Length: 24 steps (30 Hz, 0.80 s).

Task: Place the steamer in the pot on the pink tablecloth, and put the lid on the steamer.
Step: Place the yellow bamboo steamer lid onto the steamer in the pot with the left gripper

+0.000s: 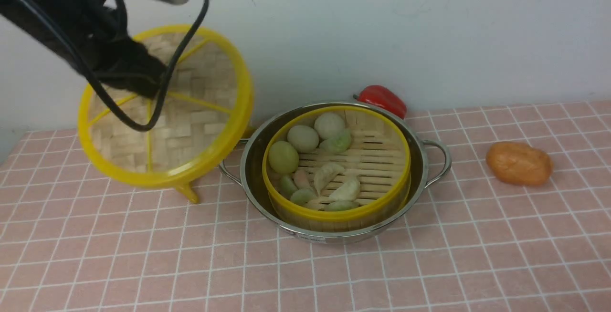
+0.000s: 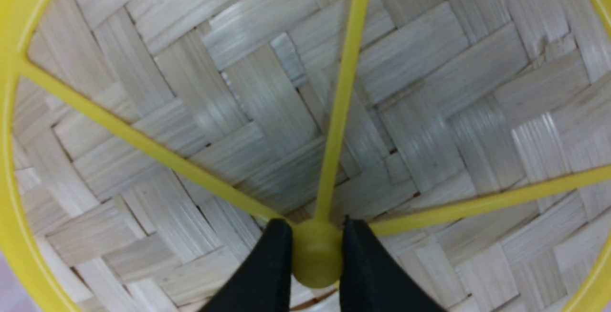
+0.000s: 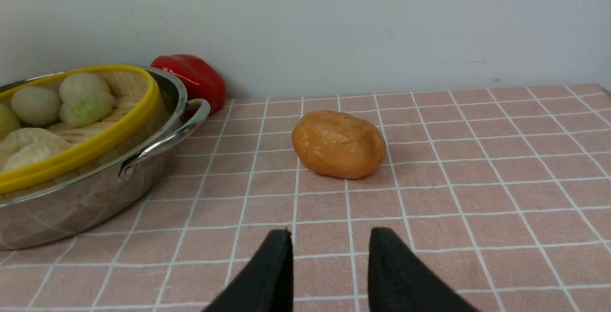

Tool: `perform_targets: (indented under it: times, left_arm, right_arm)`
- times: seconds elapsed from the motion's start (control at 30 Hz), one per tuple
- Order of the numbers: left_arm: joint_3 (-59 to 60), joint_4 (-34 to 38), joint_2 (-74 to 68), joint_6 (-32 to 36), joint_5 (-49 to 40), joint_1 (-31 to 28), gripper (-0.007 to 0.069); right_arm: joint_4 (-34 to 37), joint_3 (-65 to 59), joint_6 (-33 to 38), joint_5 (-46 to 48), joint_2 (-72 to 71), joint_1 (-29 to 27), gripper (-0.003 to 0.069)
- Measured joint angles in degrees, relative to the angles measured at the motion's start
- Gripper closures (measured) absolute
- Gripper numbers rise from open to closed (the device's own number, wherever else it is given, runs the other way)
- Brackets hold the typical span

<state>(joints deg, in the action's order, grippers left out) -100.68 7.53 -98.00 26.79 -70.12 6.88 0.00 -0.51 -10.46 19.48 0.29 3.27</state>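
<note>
Left pincer (image 2: 316, 228) is clenched on the yellow hub (image 2: 316, 259) at the middle of the lid (image 1: 191, 111), one jaw on each side. Right pincer (image 3: 329, 243) hangs released over the pink tablecloth (image 1: 429, 254), grasping nothing.

Half the job looks done. The steamer (image 1: 334, 215) sits inside the pot (image 1: 252, 159), which stands on the cloth, and its buns and dumplings lie uncovered.

What is left is the lid. It is held up to the left of the pot, tipped steeply on edge with its spoked face toward the front camera. It partly hides a banana lying on the cloth. By my reckoning it has to be levelled, carried over the steamer and set down.

The lid is a flat woven bamboo disc with a yellow rim and thin yellow spokes. It looks about as wide as the steamer's rim, so it will likely seat only if well centred.
</note>
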Motion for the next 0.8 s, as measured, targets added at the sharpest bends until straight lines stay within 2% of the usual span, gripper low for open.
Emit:
perform_targets:
  times: [0.23,0.4,0.43,0.53,0.8]
  left_arm:
    - [-8.62,0.45,-5.83,8.86,0.00,9.84,0.0508]
    - [-9.71,0.63,-11.18,19.87,-0.06,14.74,0.0508]
    - [-9.71,0.64,-12.85,24.16,-0.12,15.82,0.0508]
    - [-9.71,0.64,-15.84,29.62,-0.12,17.66,0.0508]
    - [-9.73,0.50,-18.93,34.72,5.44,18.80,0.0508]
  right_arm:
    - [0.00,0.00,0.00,0.00,0.00,0.00,0.0416]
    - [0.00,0.00,0.00,0.00,0.00,0.00,0.0416]
    - [0.00,0.00,0.00,0.00,0.00,0.00,0.0416]
    - [0.00,0.00,0.00,0.00,0.00,0.00,0.0416]
    - [0.00,0.00,0.00,0.00,0.00,0.00,0.0416]
